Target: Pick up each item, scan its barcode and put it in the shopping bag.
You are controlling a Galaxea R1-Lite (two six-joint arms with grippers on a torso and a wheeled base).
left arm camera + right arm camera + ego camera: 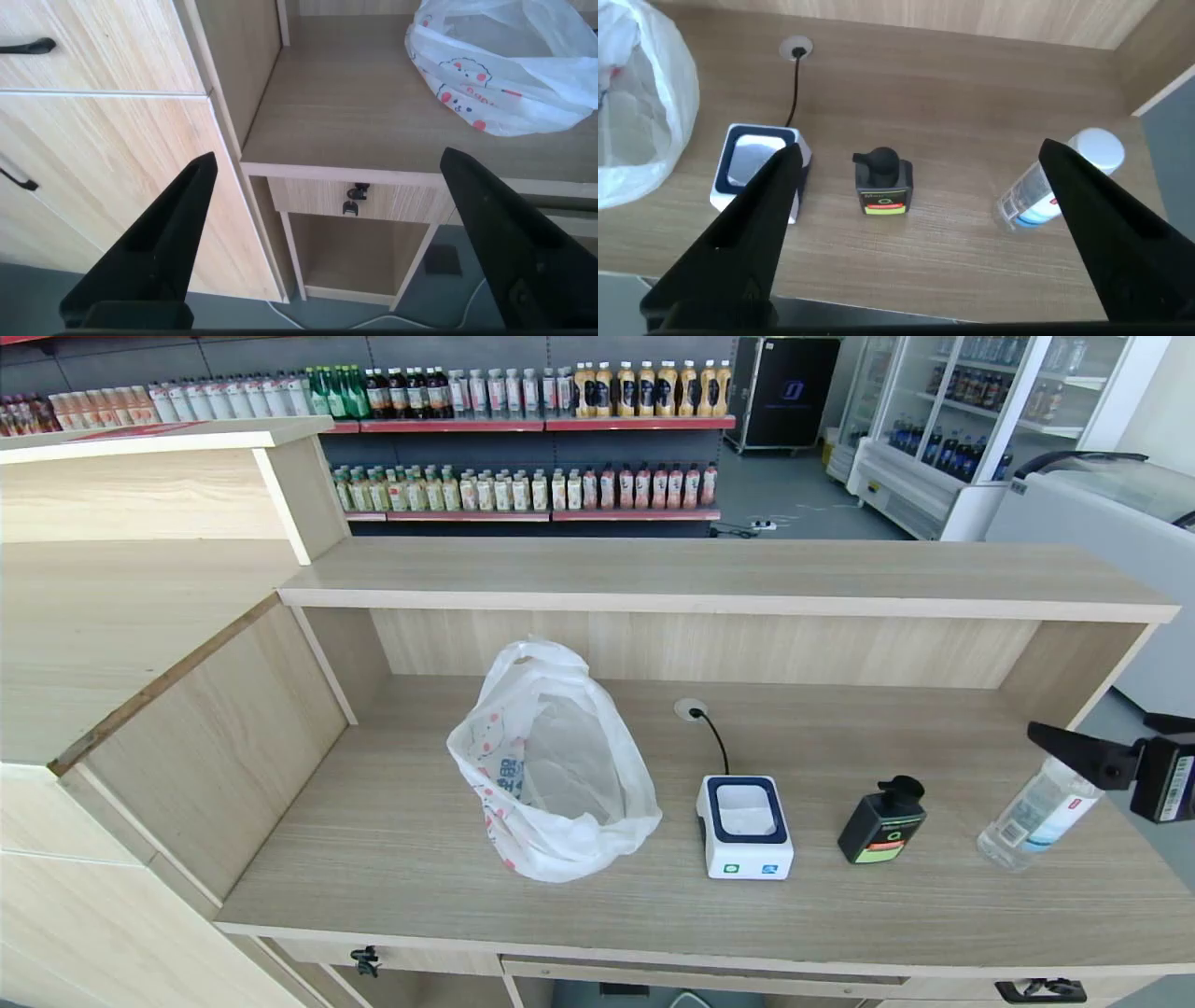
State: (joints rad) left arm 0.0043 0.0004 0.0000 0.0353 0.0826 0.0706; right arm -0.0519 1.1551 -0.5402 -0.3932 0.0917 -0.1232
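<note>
The bench [392, 840] carries the open white shopping bag [551, 765] at 9 o'clock of the white scanner [744, 826], whose black cable [714, 737] runs toward 11 o'clock. At the scanner's 3 o'clock the clear bottle [1036, 817] sits farthest out, with the dark pump bottle [882, 821] between them, touching neither. The right hand [920, 154] hangs released, fingers wide, above the bench's right side, and the left hand [329, 159], equally released, hangs before the bench's front left corner.

right gripper [920, 154] spread wide above scanner [752, 173], black pump bottle [883, 182], clear bottle [1046, 191], bag [640, 112]
</note>
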